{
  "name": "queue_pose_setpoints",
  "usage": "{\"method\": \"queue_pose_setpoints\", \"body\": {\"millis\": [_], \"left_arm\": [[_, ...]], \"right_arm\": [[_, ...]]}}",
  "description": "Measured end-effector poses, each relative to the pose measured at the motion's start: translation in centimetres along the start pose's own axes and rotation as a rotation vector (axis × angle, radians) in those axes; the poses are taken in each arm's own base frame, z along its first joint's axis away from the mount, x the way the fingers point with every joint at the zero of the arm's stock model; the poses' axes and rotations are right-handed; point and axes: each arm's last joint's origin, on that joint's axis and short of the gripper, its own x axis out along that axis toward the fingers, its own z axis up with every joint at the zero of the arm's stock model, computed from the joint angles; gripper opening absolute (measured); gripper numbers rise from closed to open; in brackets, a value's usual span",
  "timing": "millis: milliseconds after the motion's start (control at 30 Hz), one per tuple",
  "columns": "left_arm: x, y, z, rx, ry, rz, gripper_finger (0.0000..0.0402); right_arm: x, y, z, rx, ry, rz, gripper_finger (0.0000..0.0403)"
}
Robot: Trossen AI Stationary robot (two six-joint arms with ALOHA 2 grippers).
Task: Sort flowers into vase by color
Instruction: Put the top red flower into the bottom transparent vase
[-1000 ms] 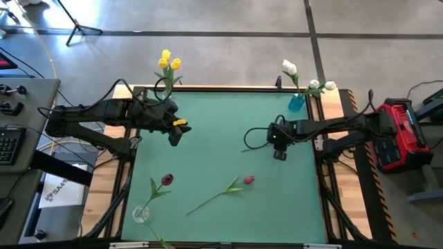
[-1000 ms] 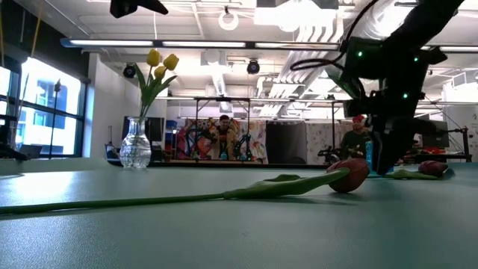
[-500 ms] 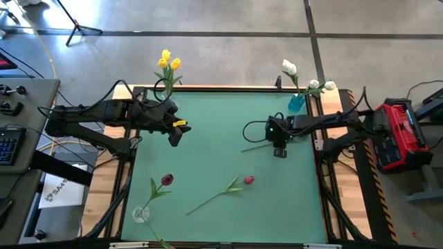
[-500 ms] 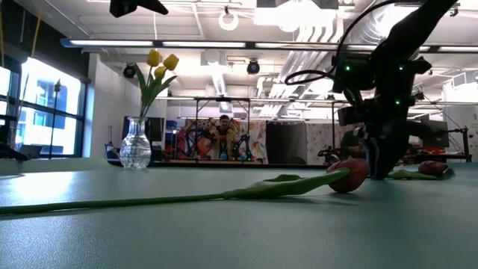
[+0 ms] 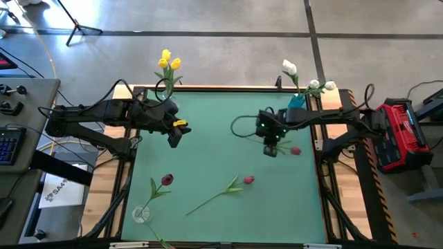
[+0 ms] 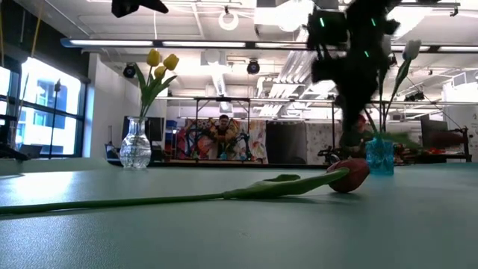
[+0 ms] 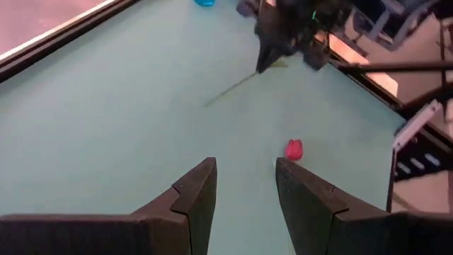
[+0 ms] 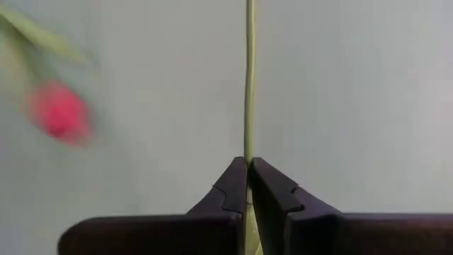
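My right gripper (image 5: 270, 150) is shut on the thin green stem of a dark red flower over the table's far right part. The flower's head (image 5: 295, 150) shows just right of the gripper. A second red flower (image 5: 248, 180) lies flat on the green table (image 5: 208, 117), its head (image 6: 351, 175) close to the low camera. A third red flower (image 5: 166, 180) lies at the near left, its stem running to a small clear vase (image 5: 141, 214). My left gripper (image 5: 176, 135) hovers open over the far left, touching nothing. My right gripper pinches the stem (image 8: 248, 145) between its two fingers, partway along its length. The fingers point steeply down and lie across the stem. The stem's free part (image 7: 230, 88) runs out toward the table's left, the head to the right. Whether that free end touches the table I cannot tell.
A clear vase (image 6: 136, 146) with yellow flowers (image 5: 167, 61) stands at the far left edge. A blue vase (image 5: 296, 102) with white flowers (image 5: 289, 67) stands at the far right edge, close behind my right gripper. People show in the room beyond the table.
My right gripper has taken hold of the stem, risen and shifted a little toward the table's left, tipping as it went. The flower's head, which lay on the table at the right, has come up with it and now shows beside the gripper.
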Motion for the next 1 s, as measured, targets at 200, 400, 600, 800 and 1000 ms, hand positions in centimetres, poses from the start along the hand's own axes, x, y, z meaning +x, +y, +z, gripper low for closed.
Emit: {"method": "queue_pose_setpoints", "body": {"millis": [200,400,600,800,1000], "left_arm": [[0.0,-0.3,0.1,0.222,-0.013,-0.024,0.0136],[0.2,-1.6,0.9,0.509,-0.163,-0.016,0.0136],[2.6,-3.5,1.2,0.827,-0.216,0.001,0.0136],[5.8,-5.3,1.0,1.022,-0.246,0.16,0.0136],[7.3,-6.4,0.1,1.2,-0.218,0.16,0.0136]], "right_arm": [[-6.5,1.4,5.0,0.33,-0.21,0.285,0.0002],[-9.2,2.0,7.3,0.633,-0.313,0.475,0.0001],[-10.2,4.1,9.3,0.762,-0.434,0.681,0.0],[-9.8,6.6,10.5,0.832,-0.472,0.774,0.0],[-9.3,7.5,10.7,0.931,-0.498,0.751,0.0]]}}
